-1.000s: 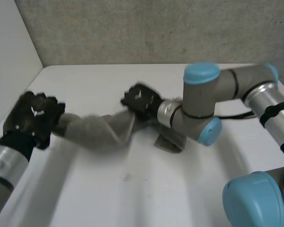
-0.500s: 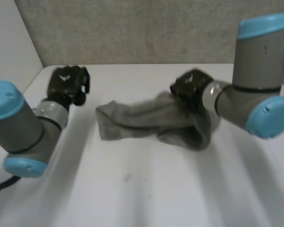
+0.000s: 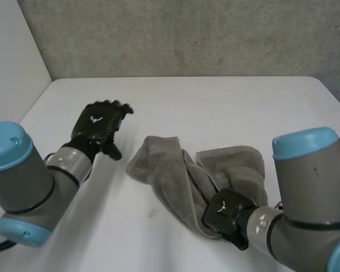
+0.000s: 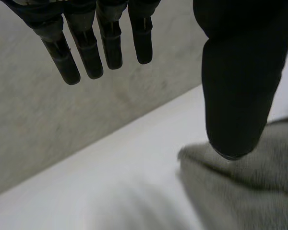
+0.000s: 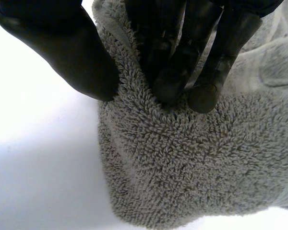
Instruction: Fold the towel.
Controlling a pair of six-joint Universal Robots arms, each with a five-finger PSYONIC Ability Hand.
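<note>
A grey towel (image 3: 175, 173) lies bunched on the white table (image 3: 215, 107), running from the middle toward the front right. My right hand (image 3: 226, 211) is at its near end, fingers (image 5: 175, 72) and thumb curled into the pile and pinching a fold of the towel (image 5: 182, 167). My left hand (image 3: 99, 122) hovers left of the towel's far corner, apart from it, with straight spread fingers (image 4: 86, 48) and nothing in them. Beside its thumb, the towel (image 4: 245, 191) shows an edge.
A grey wall (image 3: 187, 37) runs along the table's far edge, and a white panel (image 3: 11, 79) stands at the left. The right arm's big joints (image 3: 311, 192) crowd the front right corner.
The left hand has let go of the towel, opened and moved to the right. The right hand has carried its end toward the front right, and the towel now lies crumpled.
</note>
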